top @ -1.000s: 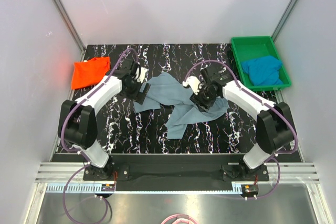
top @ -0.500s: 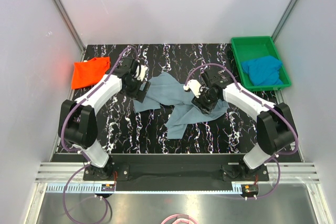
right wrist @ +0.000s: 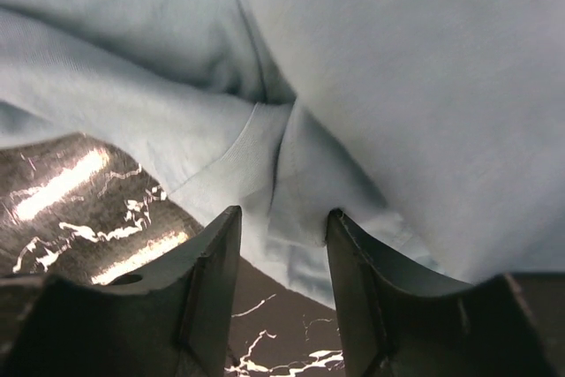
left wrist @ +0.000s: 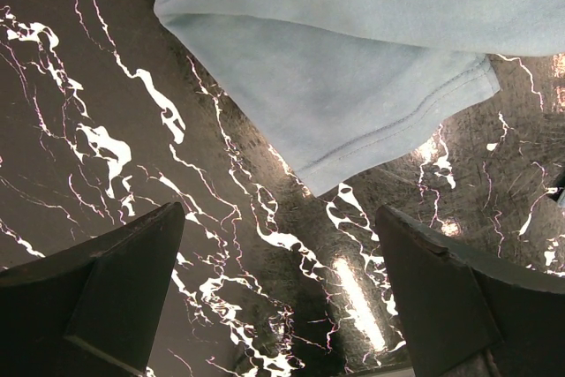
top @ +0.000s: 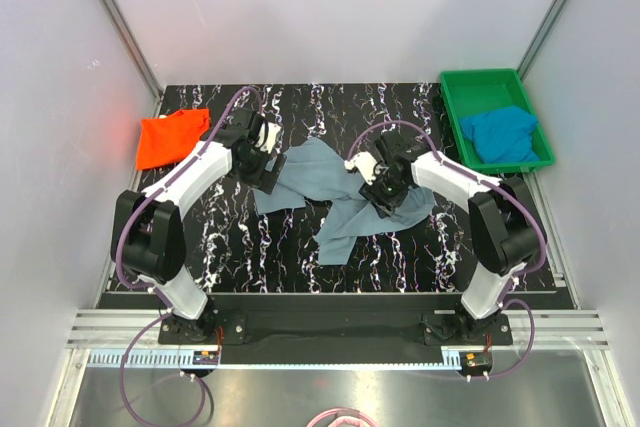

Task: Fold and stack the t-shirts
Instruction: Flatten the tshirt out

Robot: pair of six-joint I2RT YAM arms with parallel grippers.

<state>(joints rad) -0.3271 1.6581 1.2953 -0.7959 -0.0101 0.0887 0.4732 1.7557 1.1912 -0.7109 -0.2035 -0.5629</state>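
Note:
The grey-blue t-shirt (top: 330, 187) lies crumpled in the middle of the table. My left gripper (top: 268, 169) is open and empty over bare table, just short of the shirt's left sleeve (left wrist: 353, 68); it also shows in the left wrist view (left wrist: 278, 280). My right gripper (top: 375, 187) is down on the shirt's right part. In the right wrist view its fingers (right wrist: 212, 280) stand partly closed astride a raised fold of the cloth (right wrist: 291, 174), with a gap still between them. The orange-red t-shirt (top: 172, 137) lies at the far left. The bright blue t-shirt (top: 498, 135) lies in the tray.
The green plastic tray (top: 480, 77) stands at the back right corner of the black marbled table (top: 240, 247). White walls with metal posts close in the left, right and back sides.
My right gripper has moved a little left and down onto the grey-blue shirt. My left gripper has barely moved. The shirts lie as before.

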